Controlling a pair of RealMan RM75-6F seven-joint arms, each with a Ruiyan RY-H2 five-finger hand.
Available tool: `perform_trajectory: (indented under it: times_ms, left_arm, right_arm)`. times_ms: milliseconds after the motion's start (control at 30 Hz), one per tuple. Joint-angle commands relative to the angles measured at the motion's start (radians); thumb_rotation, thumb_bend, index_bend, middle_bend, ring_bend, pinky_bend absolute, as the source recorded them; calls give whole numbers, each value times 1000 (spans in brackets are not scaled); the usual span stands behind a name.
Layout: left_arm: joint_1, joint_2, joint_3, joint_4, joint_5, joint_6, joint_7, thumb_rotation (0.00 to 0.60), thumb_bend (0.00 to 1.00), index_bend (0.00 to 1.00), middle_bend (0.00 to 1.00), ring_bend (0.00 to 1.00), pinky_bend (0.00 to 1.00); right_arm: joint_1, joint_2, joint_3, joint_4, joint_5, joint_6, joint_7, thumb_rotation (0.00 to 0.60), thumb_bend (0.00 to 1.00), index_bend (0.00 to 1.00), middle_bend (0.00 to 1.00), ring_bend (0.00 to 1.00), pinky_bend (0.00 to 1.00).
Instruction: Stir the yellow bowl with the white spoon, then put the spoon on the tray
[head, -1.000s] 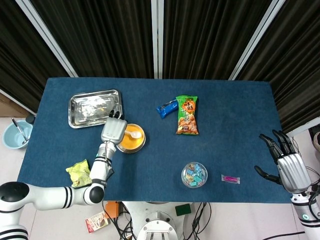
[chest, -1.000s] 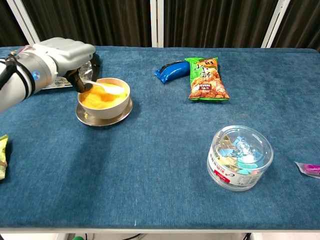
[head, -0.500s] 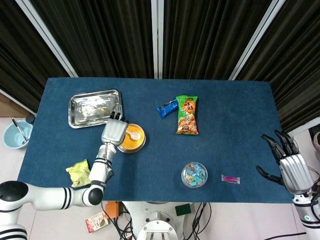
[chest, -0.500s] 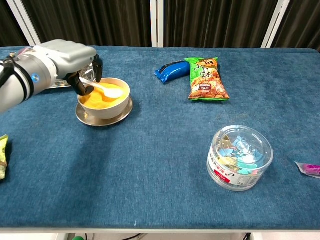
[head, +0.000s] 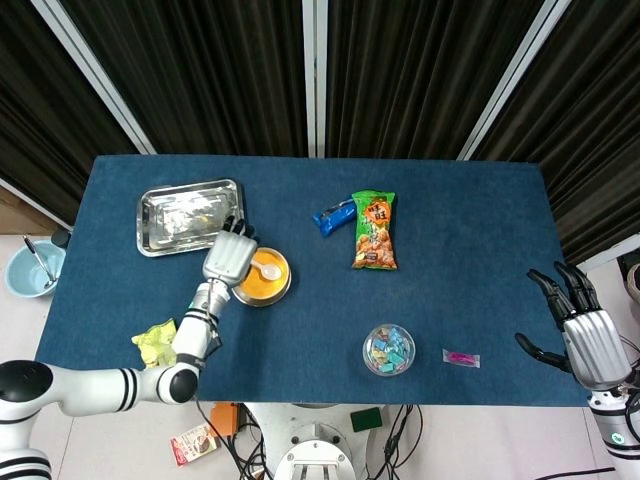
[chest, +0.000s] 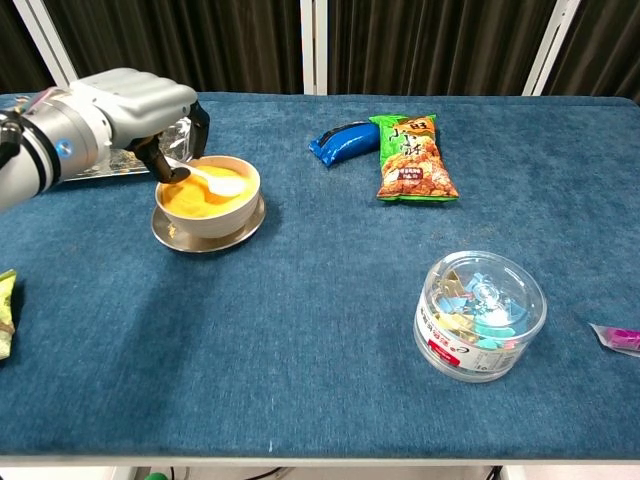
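Observation:
The yellow bowl (head: 262, 283) (chest: 207, 199) sits on a metal saucer, left of the table's middle. A white spoon (head: 267, 270) (chest: 212, 181) lies with its scoop over the bowl's inside. My left hand (head: 228, 260) (chest: 130, 105) pinches the spoon's handle at the bowl's far-left rim. The steel tray (head: 190, 215) (chest: 102, 165) lies just behind the bowl at the far left. My right hand (head: 587, 338) hangs open beyond the table's right edge, holding nothing; the chest view does not show it.
A green snack bag (head: 373, 229) (chest: 412, 156) and a blue packet (head: 333, 215) (chest: 342, 140) lie at centre back. A clear round tub (head: 388, 349) (chest: 481, 312) and a pink wrapper (head: 461, 357) (chest: 621, 338) sit front right. A yellow-green crumpled bag (head: 155, 343) lies front left.
My left hand has barely moved with the spoon, whose scoop has stayed about where it was over the bowl. My right hand has stayed almost still.

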Motion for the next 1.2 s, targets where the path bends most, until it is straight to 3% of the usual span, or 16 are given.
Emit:
perform_trajectory:
  times_ms: [33,1200]
  left_arm:
    - [-4,-5,1,8,-8,-12,-2,600,315,469,244,131,119]
    - [-15,3,10,37,-36,-26,-1,600,399,540,250,131,120]
  right_arm:
    - [-1,0,1,1,2,-1,1,600,176,34,173,0,62]
    - [4,3,8,-9,12,-18,-7,600,176,34,173,0,61]
